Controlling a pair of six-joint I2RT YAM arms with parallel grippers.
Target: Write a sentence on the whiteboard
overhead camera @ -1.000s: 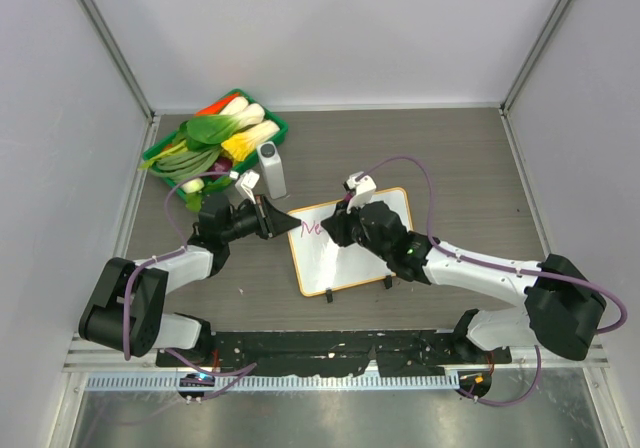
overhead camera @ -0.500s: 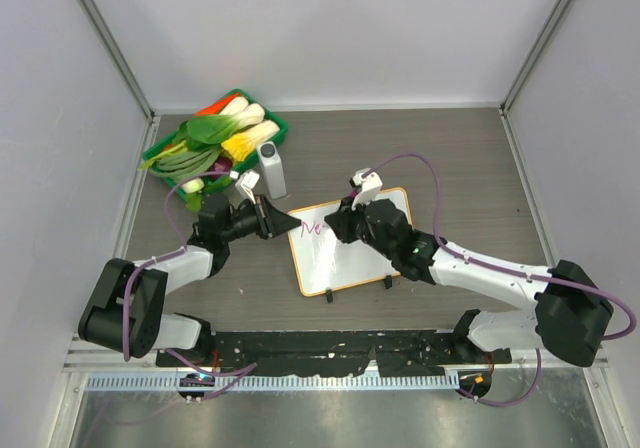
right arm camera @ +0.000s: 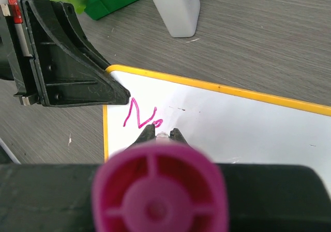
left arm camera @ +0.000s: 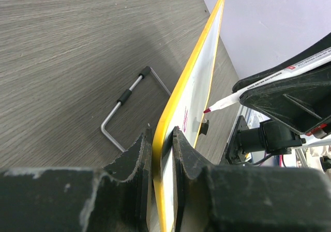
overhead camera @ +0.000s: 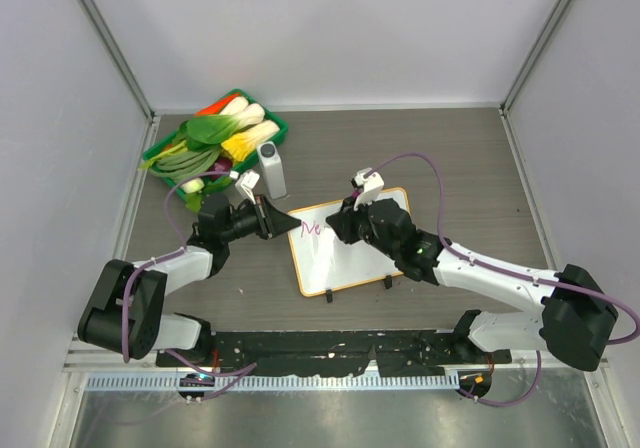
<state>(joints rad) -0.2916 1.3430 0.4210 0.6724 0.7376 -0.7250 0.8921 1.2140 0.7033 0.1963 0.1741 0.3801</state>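
The right hand [right arm camera: 162,134] is shut tight on a pink marker [right arm camera: 158,190], whose tip hovers over the whiteboard [overhead camera: 325,268] just right of the first pink letters. Over the last second this hand has edged only slightly to the right along the writing line. The arm behind it has swung its elbow further out toward the right side of the tabletop [overhead camera: 450,158]. The sentence [right arm camera: 139,115] itself looks hardly any longer than it did: a capital "N" and a small looped letter after it, near the board's upper left corner.

The left hand [left arm camera: 161,139] has not moved. Its fingers are narrow and pinch the orange frame at the board's left corner, holding it steady. The board is tilted up in the middle of the tabletop, between the two arms, in the same place as before.

I judge the writing to be at its very start, in the middle of the first word, with nearly all of the white surface bare. The elbow's shift probably makes room for the hand to travel rightward across the line.
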